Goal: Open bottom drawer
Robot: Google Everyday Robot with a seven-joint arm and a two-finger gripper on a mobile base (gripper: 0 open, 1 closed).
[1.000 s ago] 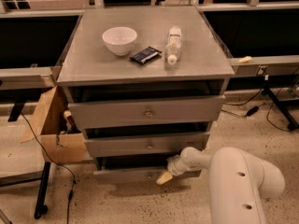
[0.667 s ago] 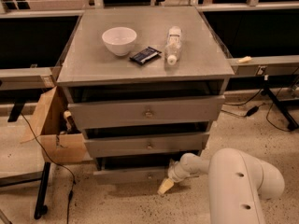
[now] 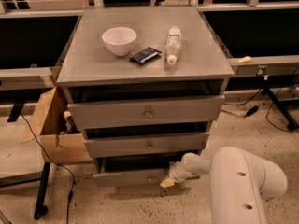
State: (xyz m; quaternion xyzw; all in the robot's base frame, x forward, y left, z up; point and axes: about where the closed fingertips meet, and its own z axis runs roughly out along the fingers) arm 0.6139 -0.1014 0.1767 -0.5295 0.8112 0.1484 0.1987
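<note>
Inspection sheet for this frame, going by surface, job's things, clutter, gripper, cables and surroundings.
Surface: grey cabinet top, flat, carrying three loose items.
Job's things: bottom drawer, the narrowest of three grey fronts, with a dark gap above it.
Clutter: white bowl, dark packet and clear bottle lying on its side, all on the top.
Gripper: gripper low at the bottom drawer's front, right of centre.
Cables: black cable on the floor at left; second cable at right.
Surroundings: open cardboard box beside the cabinet's left side; speckled floor.
</note>
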